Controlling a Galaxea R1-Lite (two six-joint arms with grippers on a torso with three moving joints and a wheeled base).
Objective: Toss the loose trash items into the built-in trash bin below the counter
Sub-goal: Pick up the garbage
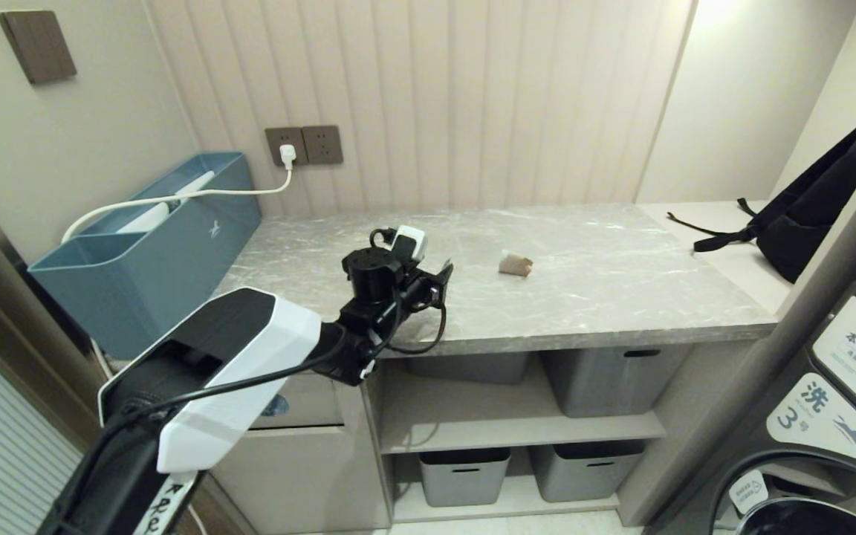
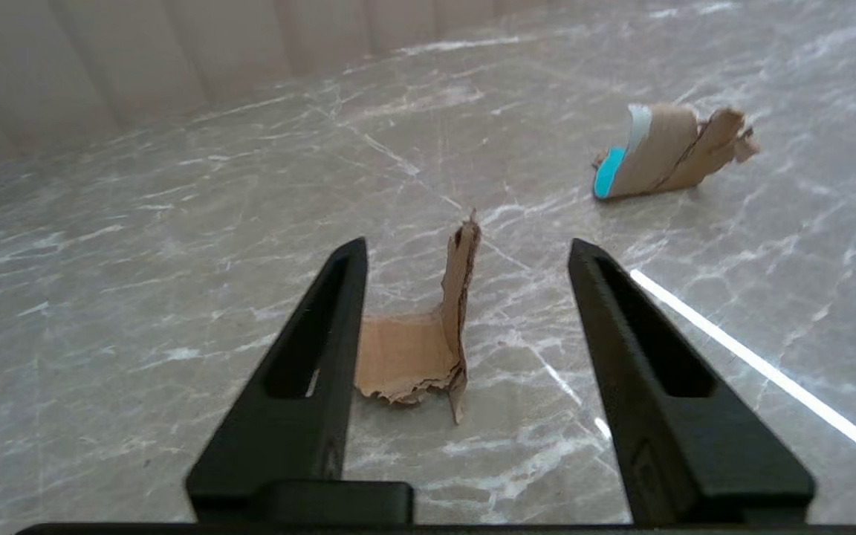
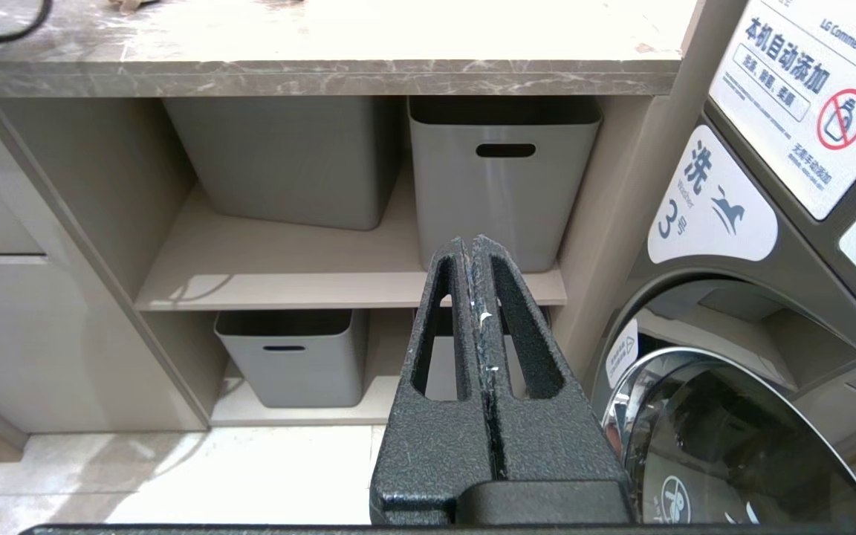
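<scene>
My left gripper hangs open just above the marble counter, near its front edge. A torn brown cardboard scrap lies between the fingers: one flap is flat, the other stands upright. Neither finger grips it. Farther along the counter sits a curled brown scrap with a turquoise-and-white edge, also seen in the head view. The built-in trash bin is the beige flap under the counter, mostly hidden by my left arm. My right gripper is shut and empty, low in front of the shelves.
A teal-blue box stands at the counter's left end, with a white cable running to a wall plug. A black backpack lies at the far right. Grey tubs fill the shelves, and a washing machine is on the right.
</scene>
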